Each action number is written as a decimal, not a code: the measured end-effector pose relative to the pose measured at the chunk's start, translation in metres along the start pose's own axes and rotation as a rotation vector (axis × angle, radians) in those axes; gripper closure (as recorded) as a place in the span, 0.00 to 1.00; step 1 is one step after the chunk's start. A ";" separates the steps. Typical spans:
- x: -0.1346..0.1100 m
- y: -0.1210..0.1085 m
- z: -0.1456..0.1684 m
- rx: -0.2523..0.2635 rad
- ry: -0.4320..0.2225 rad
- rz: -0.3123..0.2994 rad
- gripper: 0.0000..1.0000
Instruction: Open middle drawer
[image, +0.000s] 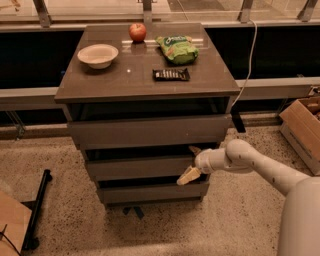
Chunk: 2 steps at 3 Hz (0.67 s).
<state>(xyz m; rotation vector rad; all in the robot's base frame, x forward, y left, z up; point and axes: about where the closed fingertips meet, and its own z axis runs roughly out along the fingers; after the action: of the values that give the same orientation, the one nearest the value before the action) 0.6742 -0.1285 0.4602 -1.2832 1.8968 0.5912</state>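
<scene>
A grey-brown cabinet has three handleless drawer fronts stacked one above the other. The middle drawer (140, 167) is the medium-width front, between the widest top front (150, 131) and the narrowest bottom front (152, 192). My gripper (191, 163) is at the right end of the middle drawer front. One finger reaches over the front's top edge into the dark gap above it, the other (188, 176) hangs in front of the panel. The white arm (255, 162) comes in from the right.
On the cabinet top (115, 80) are a white bowl (98, 54), a red apple (137, 32), a green snack bag (177, 48) and a dark bar (171, 74). A cardboard box (302, 125) stands at the right. A black stand (37, 210) lies on the floor at the left.
</scene>
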 end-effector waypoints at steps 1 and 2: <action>0.011 -0.017 0.020 -0.034 -0.003 0.006 0.00; 0.023 -0.013 0.034 -0.079 -0.006 0.041 0.16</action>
<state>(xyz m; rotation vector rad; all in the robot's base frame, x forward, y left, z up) 0.6931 -0.1219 0.4218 -1.2932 1.9156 0.6975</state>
